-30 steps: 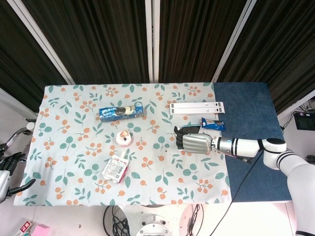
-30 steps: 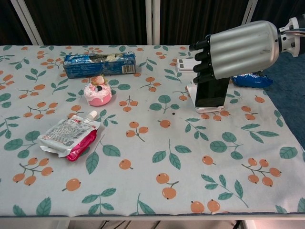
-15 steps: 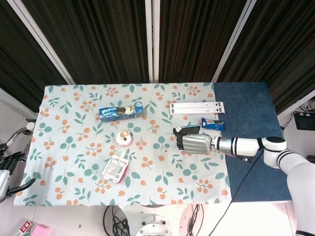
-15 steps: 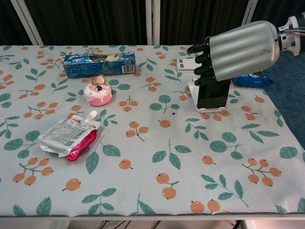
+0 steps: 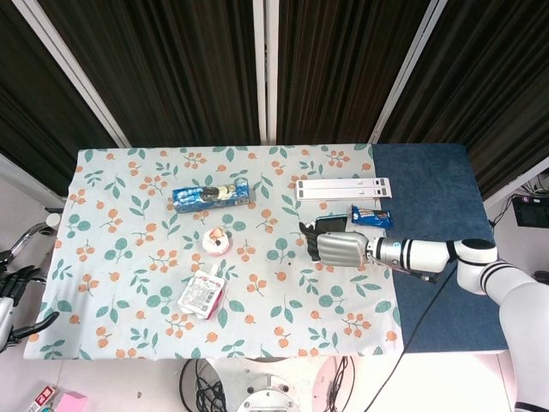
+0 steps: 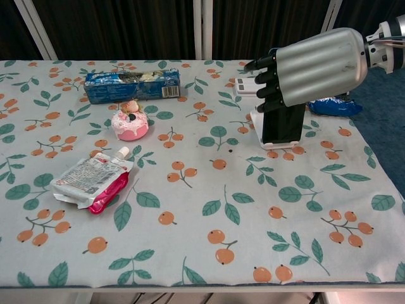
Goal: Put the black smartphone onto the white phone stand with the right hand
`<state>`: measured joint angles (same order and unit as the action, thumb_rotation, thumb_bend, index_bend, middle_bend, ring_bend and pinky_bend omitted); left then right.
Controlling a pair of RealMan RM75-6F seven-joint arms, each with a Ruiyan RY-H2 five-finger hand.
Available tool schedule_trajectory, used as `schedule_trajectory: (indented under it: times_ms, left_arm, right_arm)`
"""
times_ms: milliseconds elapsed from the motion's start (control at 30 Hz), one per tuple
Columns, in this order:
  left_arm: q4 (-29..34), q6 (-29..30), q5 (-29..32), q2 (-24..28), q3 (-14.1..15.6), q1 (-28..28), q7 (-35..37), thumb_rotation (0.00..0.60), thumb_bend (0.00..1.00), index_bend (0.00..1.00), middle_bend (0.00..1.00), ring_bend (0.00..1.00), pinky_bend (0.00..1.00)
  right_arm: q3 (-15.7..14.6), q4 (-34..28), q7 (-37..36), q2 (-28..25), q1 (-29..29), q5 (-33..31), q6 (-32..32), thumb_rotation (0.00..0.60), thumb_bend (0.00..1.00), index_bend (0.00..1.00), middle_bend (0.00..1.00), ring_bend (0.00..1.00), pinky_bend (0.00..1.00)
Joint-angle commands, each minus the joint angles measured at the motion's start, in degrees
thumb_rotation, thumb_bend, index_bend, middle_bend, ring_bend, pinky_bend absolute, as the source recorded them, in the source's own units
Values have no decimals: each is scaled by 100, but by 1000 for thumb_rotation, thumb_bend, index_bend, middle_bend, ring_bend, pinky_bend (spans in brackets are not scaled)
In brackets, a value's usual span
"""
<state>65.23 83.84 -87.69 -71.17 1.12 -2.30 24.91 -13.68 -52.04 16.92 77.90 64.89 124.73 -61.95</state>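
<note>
Right hand is in front of the black smartphone, palm towards it, dark fingers curled at the phone's left edge; whether they are pinching it or have already let go, cannot tell, since the silver back of the hand hides the contact. The phone stands upright right behind the hand, leaning back, with its bottom edge sitting in the lip of the white phone stand, which shows as a white base and side rim below and beside it. My read: the phone looks seated on the stand, the lean letting the stand carry it, so the placing is basically done and what is left is opening and lifting clear without knocking it forward. In the head view the same hand covers most of the phone, only a dark corner showing behind the fingers. Just behind the hand lies a blue snack wrapper on the edge of the floral tablecloth, and further back a white flat device. Well out past the fingertips sit a pink donut toy, a blue cookie pack and a pink-white pouch. Left hand is off the table at the left edge, idle, fingers spread and holding nothing.
</note>
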Motion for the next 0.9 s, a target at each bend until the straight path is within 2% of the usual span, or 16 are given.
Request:
schedule_trajectory:
  times_ms: [33, 133, 200, 367, 500, 633, 767, 900]
  left_arm:
    - [-4, 4, -1, -1, 0, 2, 6, 80, 0, 124, 92, 111, 249]
    - [-16, -9, 4, -4, 4, 5, 10, 85, 0, 124, 91, 112, 249]
    - [-20, -13, 3, -4, 5, 4, 14, 83, 0, 124, 91, 112, 249]
    - [-12, -8, -7, -1, 2, -1, 3, 82, 0, 124, 91, 111, 249]
    - [18, 21, 9, 24, -15, 11, -18, 83, 0, 124, 90, 111, 249]
    - [57, 47, 33, 57, -39, 22, -25, 83, 0, 124, 90, 111, 249]
    - [123, 105, 26, 89, -68, 22, -101, 84, 0, 124, 90, 111, 249]
    - [272, 256, -17, 150, -108, 33, -316, 83, 0, 124, 89, 111, 249]
  right_arm:
    - [38, -118, 65, -56, -3, -98, 82, 600, 170, 4, 98, 68, 36]
    - [42, -221, 133, -113, 0, -160, 202, 600, 137, 0, 20, 5, 2]
    - [40, -272, 184, -139, 2, -167, 230, 600, 125, 0, 3, 0, 0]
    - [103, -421, 364, -245, -38, -235, 204, 600, 113, 0, 0, 0, 0]
    - [305, -840, 589, -536, -173, -376, -159, 600, 84, 0, 0, 0, 0]
    - [613, -1763, 932, -1079, -621, -723, -870, 600, 80, 0, 0, 0, 0]
    - [931, -3223, 1240, -1699, -1687, -1706, -1822, 600, 75, 0, 0, 0, 0]
    - [920, -4273, 994, -2070, -2858, -2865, -2555, 600, 80, 0, 0, 0, 0]
